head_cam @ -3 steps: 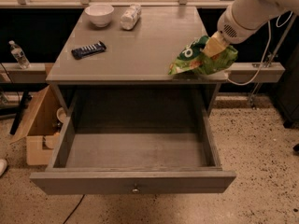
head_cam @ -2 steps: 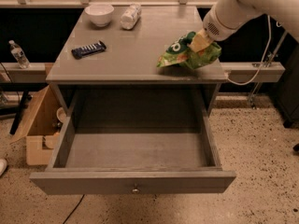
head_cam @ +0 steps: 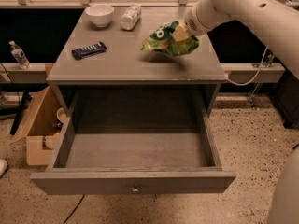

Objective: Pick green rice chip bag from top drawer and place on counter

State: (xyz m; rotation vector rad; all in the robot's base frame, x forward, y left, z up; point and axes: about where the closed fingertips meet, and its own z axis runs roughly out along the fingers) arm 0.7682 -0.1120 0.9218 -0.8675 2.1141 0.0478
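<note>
The green rice chip bag (head_cam: 168, 42) hangs in my gripper (head_cam: 180, 32), a little above the right half of the grey counter (head_cam: 126, 59); its shadow falls on the counter below it. My gripper is starting to open at the bag's upper right part, and my white arm comes in from the upper right. The top drawer (head_cam: 135, 148) is pulled fully out toward the front and nothing lies in it. Its small round knob (head_cam: 135, 189) shows on the flat front.
On the counter lie a dark blue candy bar (head_cam: 88, 50) at the left, a white bowl (head_cam: 99, 14) at the back left and a lying plastic bottle (head_cam: 130, 17) beside it. A cardboard box (head_cam: 39, 125) stands on the floor at the left.
My gripper has carried the bag to the left and farther in over the counter, from above its right edge toward its middle right. The drawer has not moved.
</note>
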